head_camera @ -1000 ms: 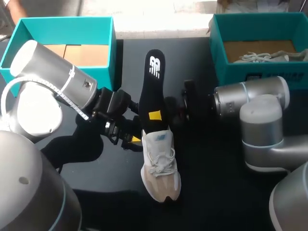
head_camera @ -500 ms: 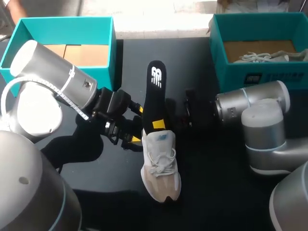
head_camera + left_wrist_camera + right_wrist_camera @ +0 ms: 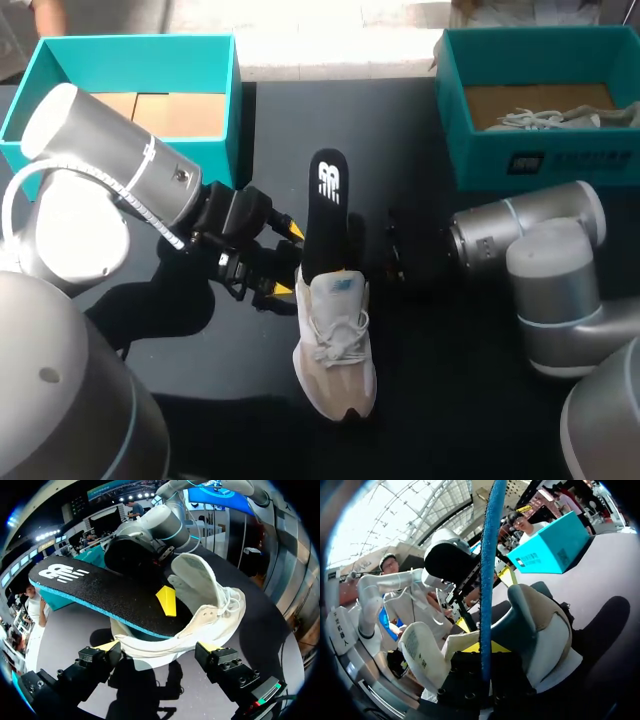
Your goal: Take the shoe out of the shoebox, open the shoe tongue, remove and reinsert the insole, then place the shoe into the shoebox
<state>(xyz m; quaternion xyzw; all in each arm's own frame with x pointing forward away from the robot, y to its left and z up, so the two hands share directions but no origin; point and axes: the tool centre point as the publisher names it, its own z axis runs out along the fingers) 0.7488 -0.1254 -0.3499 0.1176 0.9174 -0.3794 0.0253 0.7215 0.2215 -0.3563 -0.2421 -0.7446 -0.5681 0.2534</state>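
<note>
**Insole reinsertion: heel braced, insole fed toward the toe.**
The shoe lies on the black table, toe toward the robot. The left gripper reaches in from the shoe's left, its fingers pressed against the heel on two sides. The right gripper, at the shoe's right, pinches the black insole. The insole's front end sits inside the shoe and its rear rises out beyond the heel. Recommended: brace the heel firmly, flatten the insole's angle, and push along the shoe's axis so the front does not buckle under the tongue. An empty teal shoebox stands beyond the shoe to its left. A second teal box with pale contents stands beyond it to its right.
</note>
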